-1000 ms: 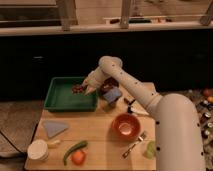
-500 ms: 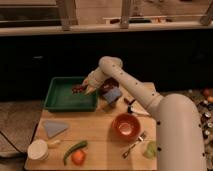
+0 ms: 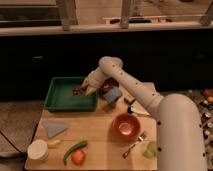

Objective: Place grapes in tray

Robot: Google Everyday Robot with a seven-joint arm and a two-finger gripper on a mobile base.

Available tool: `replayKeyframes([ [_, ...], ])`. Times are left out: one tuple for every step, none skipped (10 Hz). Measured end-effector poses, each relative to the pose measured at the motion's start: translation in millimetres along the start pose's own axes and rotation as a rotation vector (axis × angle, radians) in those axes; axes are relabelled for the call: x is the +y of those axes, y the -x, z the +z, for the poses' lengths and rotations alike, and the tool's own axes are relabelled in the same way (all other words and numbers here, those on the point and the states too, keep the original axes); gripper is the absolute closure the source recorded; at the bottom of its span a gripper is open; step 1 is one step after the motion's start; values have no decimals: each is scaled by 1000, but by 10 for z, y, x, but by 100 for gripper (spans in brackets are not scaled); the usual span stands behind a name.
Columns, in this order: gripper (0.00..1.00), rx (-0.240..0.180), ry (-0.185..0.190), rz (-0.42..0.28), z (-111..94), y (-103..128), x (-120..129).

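The green tray point(image 3: 62, 100) sits at the table's back left. The grapes point(image 3: 79, 90), a small dark reddish cluster, are over the tray's right part, just by the gripper. My gripper point(image 3: 88, 89) hangs at the tray's right rim, at the end of the white arm that reaches in from the right. I cannot see whether the grapes rest on the tray's bottom or are held.
An orange bowl point(image 3: 125, 126) stands mid-right on the wooden table point(image 3: 100, 140). A dark maroon bowl point(image 3: 109, 84) and a blue-grey item point(image 3: 113, 95) lie below the arm. A fork point(image 3: 134, 145), green fruit point(image 3: 150, 150), orange-red fruit point(image 3: 78, 157), green pepper point(image 3: 74, 149), white disc point(image 3: 38, 149) and blue cloth point(image 3: 54, 128) lie in front.
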State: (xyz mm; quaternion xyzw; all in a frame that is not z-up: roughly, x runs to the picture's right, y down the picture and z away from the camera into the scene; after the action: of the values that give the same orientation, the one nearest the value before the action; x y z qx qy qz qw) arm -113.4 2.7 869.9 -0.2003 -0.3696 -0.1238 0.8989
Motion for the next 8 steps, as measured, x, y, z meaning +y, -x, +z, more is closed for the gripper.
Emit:
replayKeyframes([
  [20, 1, 2, 1, -1, -4, 0],
  [20, 2, 5, 2, -1, -10, 4],
  [20, 2, 8, 2, -3, -14, 4],
  [20, 2, 10, 1, -3, -14, 0],
  [20, 1, 11, 0, 1, -13, -1],
  [20, 2, 14, 0, 4, -14, 0],
  [20, 2, 18, -1, 13, -11, 1],
  [20, 2, 21, -4, 27, 2, 0],
])
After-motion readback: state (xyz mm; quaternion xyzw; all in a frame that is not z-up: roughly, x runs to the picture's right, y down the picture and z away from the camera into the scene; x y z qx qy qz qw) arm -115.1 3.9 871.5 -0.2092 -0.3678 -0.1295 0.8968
